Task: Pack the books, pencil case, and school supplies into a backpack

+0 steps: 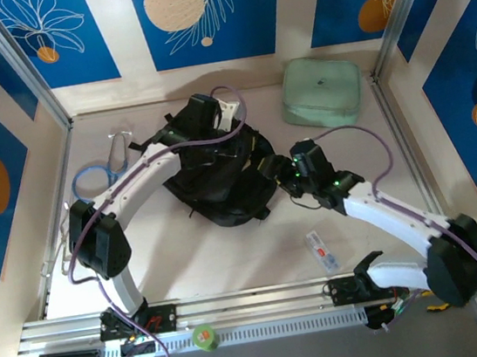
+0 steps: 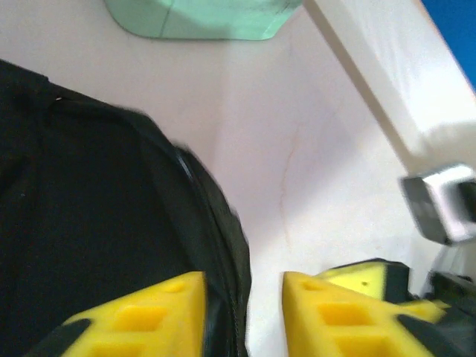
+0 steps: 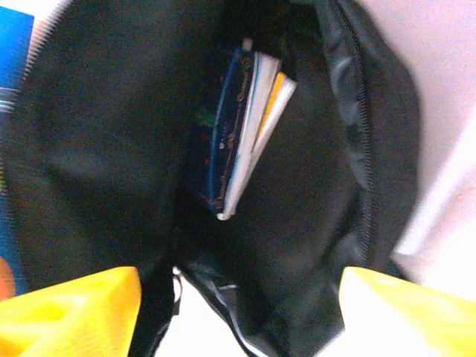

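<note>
The black backpack (image 1: 222, 185) lies at the centre of the top view on the white table (image 1: 188, 264), with both arms reaching to it. In the left wrist view, the left gripper (image 2: 244, 316) sits at the bottom edge of the frame. Its yellow fingers (image 2: 149, 323) are partly open, and the zippered rim of the backpack (image 2: 111, 208) runs down into the gap against the left-hand finger. Bare table shows between that rim and the other finger, so the rim is not clamped. The mint-green pouch (image 2: 201, 18) lies at the top of that frame, apart from the backpack. In the right wrist view, the right gripper (image 3: 238, 312) faces the mouth of the backpack (image 3: 335, 149). Its yellow fingers (image 3: 74, 309) are spread wide in the two lower corners of the frame and have hold of nothing. The books (image 3: 238, 134) stand on edge inside the bag at upper centre of the frame: a blue cover on the left, white page edges in the middle, a yellow edge on the right. The pencil case (image 1: 322, 251) lies flat on the table at lower right of the top view, well apart from the backpack. The mint-green pouch (image 1: 322, 90) rests at upper right, and a blue cord coil (image 1: 93, 178) lies at left.
</note>
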Motion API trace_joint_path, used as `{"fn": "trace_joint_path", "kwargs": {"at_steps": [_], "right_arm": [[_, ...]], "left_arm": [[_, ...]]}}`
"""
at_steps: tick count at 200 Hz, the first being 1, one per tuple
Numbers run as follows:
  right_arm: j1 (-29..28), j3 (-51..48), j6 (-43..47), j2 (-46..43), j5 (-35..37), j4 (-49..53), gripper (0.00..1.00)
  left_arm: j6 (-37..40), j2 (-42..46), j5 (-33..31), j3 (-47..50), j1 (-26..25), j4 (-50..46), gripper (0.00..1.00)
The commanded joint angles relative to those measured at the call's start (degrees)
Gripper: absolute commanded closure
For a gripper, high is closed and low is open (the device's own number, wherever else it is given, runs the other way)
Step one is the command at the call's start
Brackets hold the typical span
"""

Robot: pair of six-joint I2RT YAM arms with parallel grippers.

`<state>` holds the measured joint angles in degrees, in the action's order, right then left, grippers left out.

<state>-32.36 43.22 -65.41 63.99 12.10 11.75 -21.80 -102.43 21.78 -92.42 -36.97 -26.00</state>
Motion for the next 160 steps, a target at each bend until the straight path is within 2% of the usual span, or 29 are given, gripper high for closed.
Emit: {"fn": "trace_joint_path", "kwargs": {"at_steps": [1, 21, 57, 92, 125, 160], "right_arm": [[-0.06, 1.51, 6.88, -5.38, 6.18, 13.37, 0.25], [-0.46, 3.09, 11.03, -7.29, 5.06, 16.03, 0.24], [-2.68, 5.63, 13.41, -5.07, 4.84, 16.04, 0.23], [-4.83, 7.51, 12.32, 1.13, 2.81, 12.84, 0.24], [-6.58, 9.98, 11.67, 6.23, 1.46, 11.37, 0.22], [-8.53, 12.55, 12.24, 10.31, 0.11, 10.31, 0.13]], "left_arm": [[-4.72, -0.51, 1.94, 2.26, 0.52, 5.98, 0.57], [-7.51, 1.4, 0.73, 6.0, 3.11, 8.0, 0.46], [-13.73, 8.67, 0.15, 18.14, 10.11, 13.7, 0.37], [-19.88, 17.47, -2.79, 32.97, 18.69, 15.85, 0.37], [-28.88, 24.49, 0.28, 47.66, 27.25, 23.35, 0.44], [-31.06, 23.65, 2.63, 54.25, 30.55, 28.79, 0.49]]}}
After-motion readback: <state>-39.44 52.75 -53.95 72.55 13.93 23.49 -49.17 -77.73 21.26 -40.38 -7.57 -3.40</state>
